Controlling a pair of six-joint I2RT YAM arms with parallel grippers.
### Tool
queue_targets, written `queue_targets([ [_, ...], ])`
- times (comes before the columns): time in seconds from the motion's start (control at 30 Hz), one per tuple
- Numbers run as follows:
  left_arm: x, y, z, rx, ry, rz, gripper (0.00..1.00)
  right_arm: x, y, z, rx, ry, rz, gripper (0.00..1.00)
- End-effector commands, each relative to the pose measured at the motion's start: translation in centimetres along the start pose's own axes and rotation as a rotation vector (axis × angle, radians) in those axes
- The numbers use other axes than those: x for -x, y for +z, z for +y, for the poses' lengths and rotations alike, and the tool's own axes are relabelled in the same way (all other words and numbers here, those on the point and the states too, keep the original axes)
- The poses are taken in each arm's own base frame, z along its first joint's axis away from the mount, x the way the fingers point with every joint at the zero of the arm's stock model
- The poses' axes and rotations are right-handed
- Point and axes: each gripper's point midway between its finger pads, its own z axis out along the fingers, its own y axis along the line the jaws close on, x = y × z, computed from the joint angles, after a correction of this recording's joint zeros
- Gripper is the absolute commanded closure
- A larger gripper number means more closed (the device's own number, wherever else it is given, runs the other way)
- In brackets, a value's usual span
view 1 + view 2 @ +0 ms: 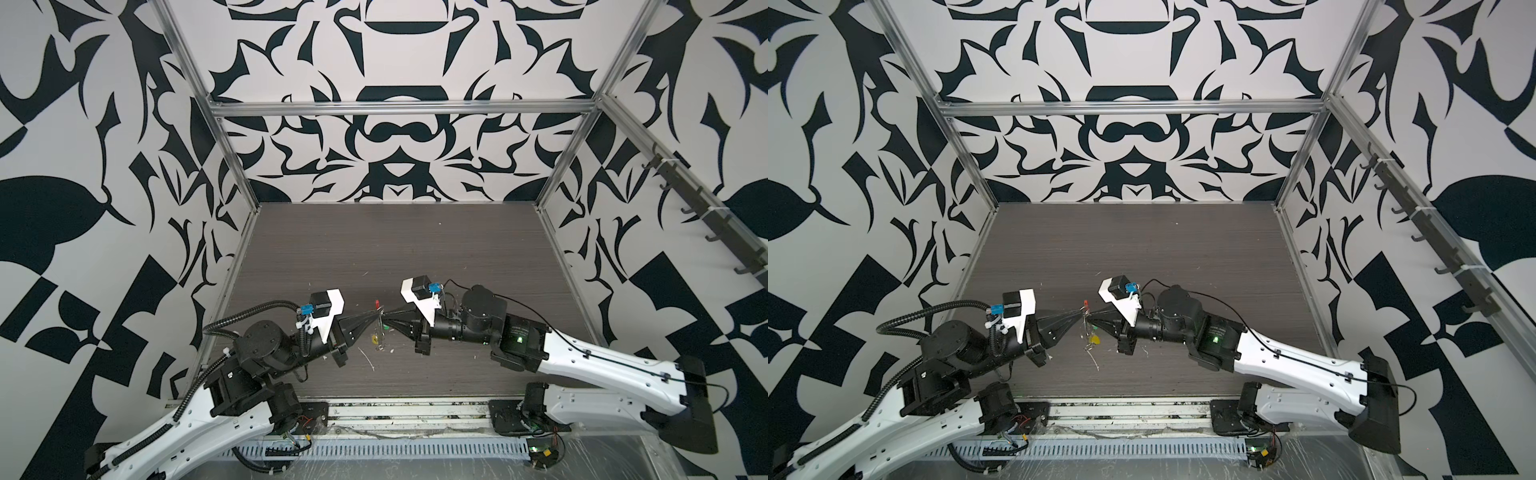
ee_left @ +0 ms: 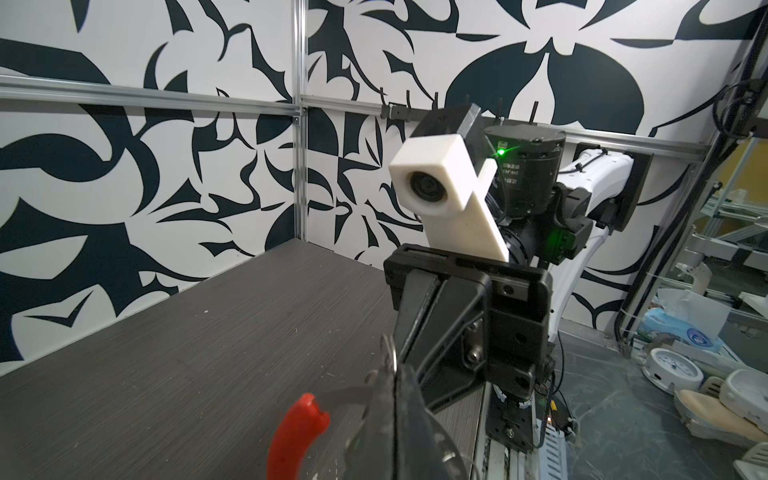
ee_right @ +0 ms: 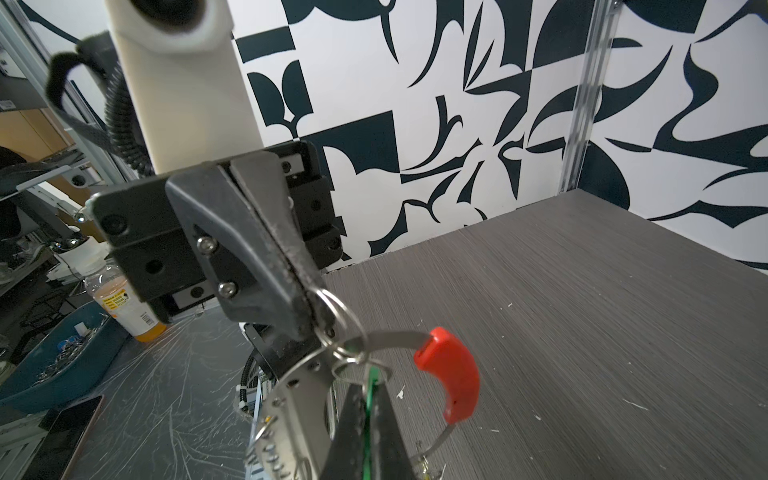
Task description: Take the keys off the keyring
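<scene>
Right wrist view: the black left gripper (image 3: 318,318) is clamped tight on a small wire loop (image 3: 337,300), and the black right gripper (image 3: 366,401) pinches the green oblong plastic tag (image 3: 367,436). Between them, the wide grey perforated metal keyring (image 3: 293,395) and its curved red plastic strip (image 3: 453,374) hang above the dark wood-grain tabletop (image 1: 374,249), nearer the front edge.
</scene>
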Motion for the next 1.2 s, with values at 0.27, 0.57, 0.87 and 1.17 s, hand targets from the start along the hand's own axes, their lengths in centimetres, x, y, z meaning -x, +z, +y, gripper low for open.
queue_targets([
  [0.27,7.7,-2.3,-4.3,-0.198,0.102,-0.25,1.0,-2.6,-1.0,0.0,-0.014,0.033,0.154,1.0],
  [0.57,9.0,-3.5,-6.3,-0.312,0.1,-0.317,1.0,-2.8,-0.5,2.4,0.159,0.056,0.161,1.0],
  [0.87,9.0,-3.2,-6.4,-0.327,0.079,-0.324,1.0,-2.9,0.6,3.0,0.215,0.085,0.168,1.0],
  [1.17,8.0,-1.9,-4.1,-0.19,0.072,-0.254,1.0,-2.9,0.0,1.8,0.119,0.079,0.204,0.99],
])
